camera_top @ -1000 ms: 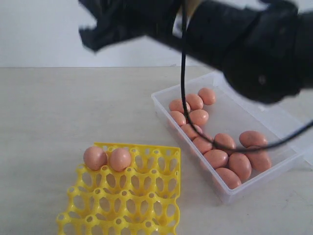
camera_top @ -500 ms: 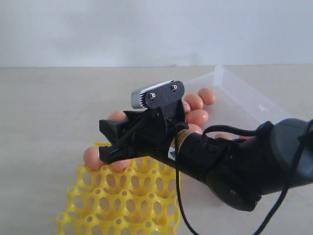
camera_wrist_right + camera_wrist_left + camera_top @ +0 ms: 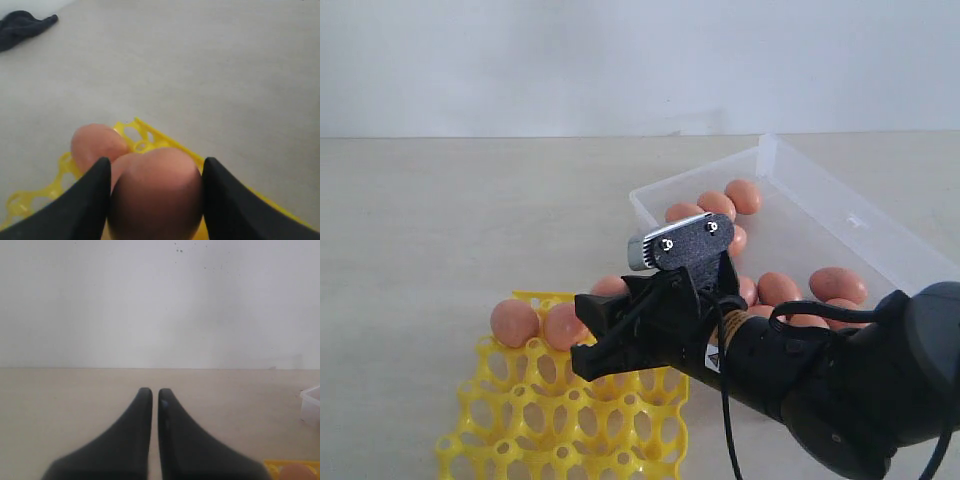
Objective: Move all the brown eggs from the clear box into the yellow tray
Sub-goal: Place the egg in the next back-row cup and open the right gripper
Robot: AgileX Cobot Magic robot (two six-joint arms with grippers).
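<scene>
My right gripper (image 3: 595, 322) hangs over the far right part of the yellow tray (image 3: 520, 420), shut on a brown egg (image 3: 156, 195) that fills the gap between its black fingers (image 3: 90, 200). The egg's top shows above the near finger (image 3: 610, 286). Two brown eggs (image 3: 513, 322) (image 3: 563, 325) sit side by side in the tray's far row. Several more lie in the clear box (image 3: 880, 240) behind the arm, such as one at the far end (image 3: 743, 196). My left gripper (image 3: 151, 392) is shut on nothing, above bare table.
The right arm's bulky black wrist (image 3: 840, 390) covers the near half of the box. The dark shape (image 3: 22, 27) far beyond the tray is my left gripper, held above the table. A corner of the tray (image 3: 272, 467) and of the box (image 3: 312, 402) edge the left wrist view.
The right arm has come down from high over the box with the egg in its jaws. It now sits lower, over the tray's far right corner.
</scene>
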